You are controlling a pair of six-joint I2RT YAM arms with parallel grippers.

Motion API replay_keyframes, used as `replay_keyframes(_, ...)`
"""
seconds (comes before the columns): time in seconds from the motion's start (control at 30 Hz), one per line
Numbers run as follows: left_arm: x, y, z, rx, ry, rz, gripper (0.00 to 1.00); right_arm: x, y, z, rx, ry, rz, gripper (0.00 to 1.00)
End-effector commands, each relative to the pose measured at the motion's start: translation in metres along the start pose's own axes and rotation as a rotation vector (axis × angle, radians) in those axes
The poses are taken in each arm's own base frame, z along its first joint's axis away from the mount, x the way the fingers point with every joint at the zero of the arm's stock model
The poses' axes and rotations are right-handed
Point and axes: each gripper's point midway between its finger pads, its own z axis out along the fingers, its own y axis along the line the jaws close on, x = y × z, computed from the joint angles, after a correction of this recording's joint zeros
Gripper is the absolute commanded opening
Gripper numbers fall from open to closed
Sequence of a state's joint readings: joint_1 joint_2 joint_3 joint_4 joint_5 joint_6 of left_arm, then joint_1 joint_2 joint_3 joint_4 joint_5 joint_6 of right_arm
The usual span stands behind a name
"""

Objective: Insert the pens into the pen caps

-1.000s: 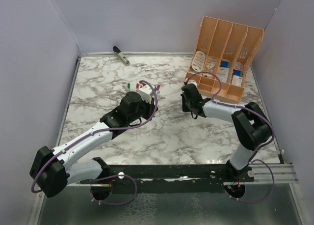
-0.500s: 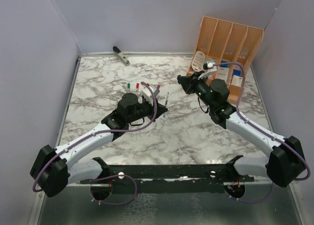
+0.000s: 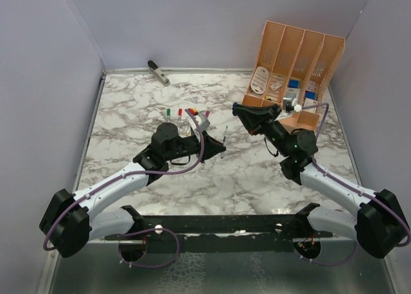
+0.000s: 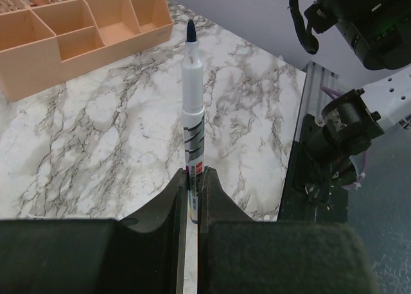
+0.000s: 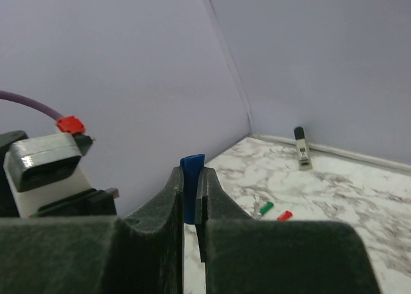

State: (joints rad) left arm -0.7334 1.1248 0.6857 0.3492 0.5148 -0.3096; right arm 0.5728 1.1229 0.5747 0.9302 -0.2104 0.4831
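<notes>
My left gripper (image 3: 219, 146) (image 4: 191, 178) is shut on the lower barrel of a silvery-white pen (image 4: 192, 108) (image 3: 225, 134). The pen has a dark blue tip (image 4: 191, 31) and is held off the table. My right gripper (image 3: 238, 108) (image 5: 191, 176) is shut on a blue cap (image 5: 191, 178), held in the air right of the pen and apart from it. A green cap (image 3: 167, 112) (image 5: 265, 208) and a red cap (image 3: 180, 112) (image 5: 284, 215) lie on the marble. More pens (image 3: 196, 117) lie behind my left wrist, one with a purple tip (image 3: 207, 114).
An orange divided organizer (image 3: 297, 63) (image 4: 83, 31) stands at the back right, close behind my right arm. A grey-black stapler-like object (image 3: 158, 72) (image 5: 302, 149) lies at the back wall. Lavender walls enclose the marble table (image 3: 128, 114).
My right arm unfolded and lifted its gripper off the table with the blue cap. My left gripper came away from the pen cluster to the right, carrying the pen.
</notes>
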Motion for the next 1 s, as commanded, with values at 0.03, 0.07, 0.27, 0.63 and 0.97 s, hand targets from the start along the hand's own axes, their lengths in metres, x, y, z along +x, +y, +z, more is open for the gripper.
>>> replay_keyframes(0.03, -0.013, -0.015, 0.000, 0.079, -0.042, 0.023, 0.00, -0.046, 0.045, -0.003, -0.196, -0.140, 0.009, 0.01)
replay_keyframes(0.07, -0.013, -0.015, 0.000, 0.080, -0.043, 0.021, 0.00, -0.048, 0.048, -0.003, -0.208, -0.145, 0.015, 0.01)
replay_keyframes(0.27, -0.019, -0.016, 0.000, 0.078, -0.061, 0.024, 0.00, -0.046, 0.054, -0.007, -0.238, -0.134, 0.044, 0.02)
replay_keyframes(0.63, -0.026, -0.021, 0.004, 0.108, -0.073, 0.008, 0.00, -0.029, 0.067, -0.016, -0.339, -0.092, 0.044, 0.02)
replay_keyframes(0.97, -0.028, -0.024, 0.003, 0.119, -0.081, 0.009, 0.00, -0.016, 0.064, -0.015, -0.348, -0.069, 0.050, 0.02)
